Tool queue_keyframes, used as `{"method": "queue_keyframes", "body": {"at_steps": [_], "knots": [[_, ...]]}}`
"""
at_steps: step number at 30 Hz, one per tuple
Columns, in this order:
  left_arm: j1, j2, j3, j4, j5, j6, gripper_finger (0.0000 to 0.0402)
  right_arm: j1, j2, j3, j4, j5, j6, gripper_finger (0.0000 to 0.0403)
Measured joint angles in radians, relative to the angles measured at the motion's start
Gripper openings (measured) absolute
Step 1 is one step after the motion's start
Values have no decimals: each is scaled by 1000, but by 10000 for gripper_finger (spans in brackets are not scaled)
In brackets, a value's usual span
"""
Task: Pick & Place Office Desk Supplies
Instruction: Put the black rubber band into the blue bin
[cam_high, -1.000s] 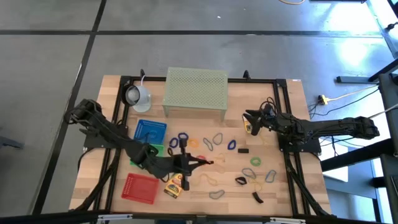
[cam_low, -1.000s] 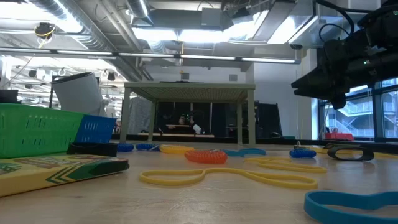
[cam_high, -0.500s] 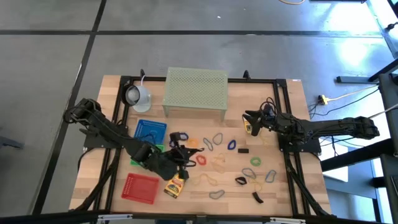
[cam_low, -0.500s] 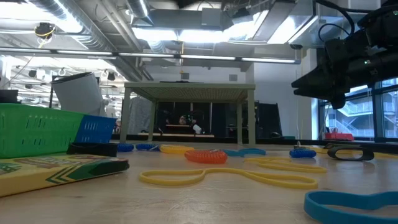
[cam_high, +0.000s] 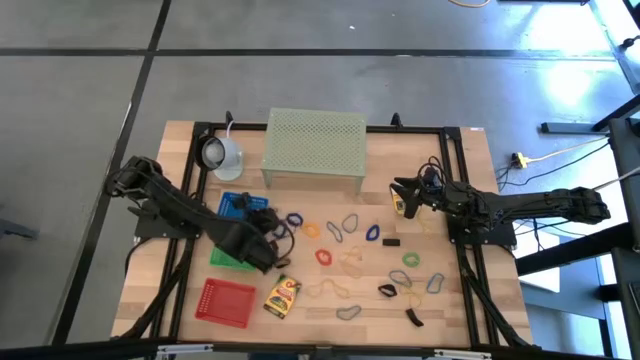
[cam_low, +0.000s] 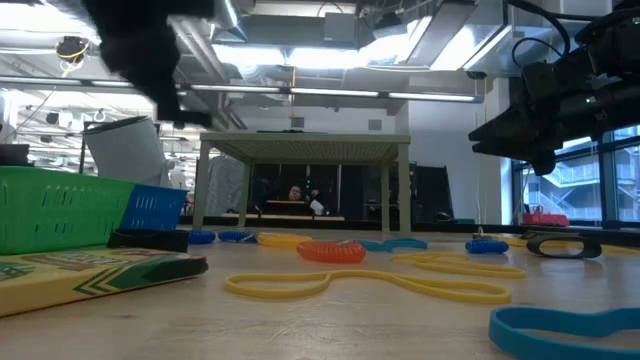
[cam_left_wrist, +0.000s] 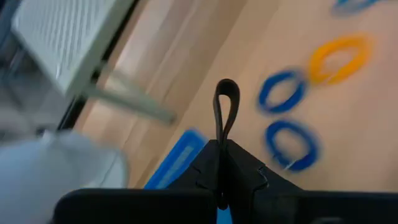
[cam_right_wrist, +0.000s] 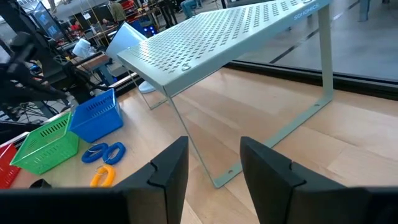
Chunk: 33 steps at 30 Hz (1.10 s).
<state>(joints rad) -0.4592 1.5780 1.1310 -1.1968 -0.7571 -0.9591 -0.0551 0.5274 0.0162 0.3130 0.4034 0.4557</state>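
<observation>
Left of centre in the high view, our left gripper was clamped on a dark loop near the blue basket.
Right gripper waited at right, fingers apart, empty; most loops still lay loose on the table.

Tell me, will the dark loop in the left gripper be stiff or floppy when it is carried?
Probably springy rather than limp: the dark loop sticks out past the tips of the shut left gripper without drooping. It looks thin, so it is likely very light. Pinched only at one end, it may wobble or slip out.
</observation>
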Motion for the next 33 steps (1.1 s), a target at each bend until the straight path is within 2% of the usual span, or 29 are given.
{"method": "queue_keyframes", "body": {"at_steps": [3, 7, 12, 16, 21, 25, 33], "knots": [[20, -9, -64, -20, 36, -26, 6, 0, 0, 0, 0, 0, 0, 146], [37, -76, -173, 73, 64, -24, 5, 0, 0, 0, 0, 0, 0, 146], [56, -259, -333, 241, 105, 11, 5, 0, 0, 0, 0, 0, 0, 146], [77, -410, -471, 342, 134, -19, 4, 0, 0, 0, 0, 0, -2, 146], [89, -521, -610, 473, 141, -50, 9, 0, 0, 0, 0, 0, -2, 146], [88, -547, -663, 534, 147, -76, 26, 0, 0, 0, 0, 0, -2, 146], [87, -549, -668, 545, 183, -79, 79, 0, 0, 0, 0, -1, -2, 146]]}}
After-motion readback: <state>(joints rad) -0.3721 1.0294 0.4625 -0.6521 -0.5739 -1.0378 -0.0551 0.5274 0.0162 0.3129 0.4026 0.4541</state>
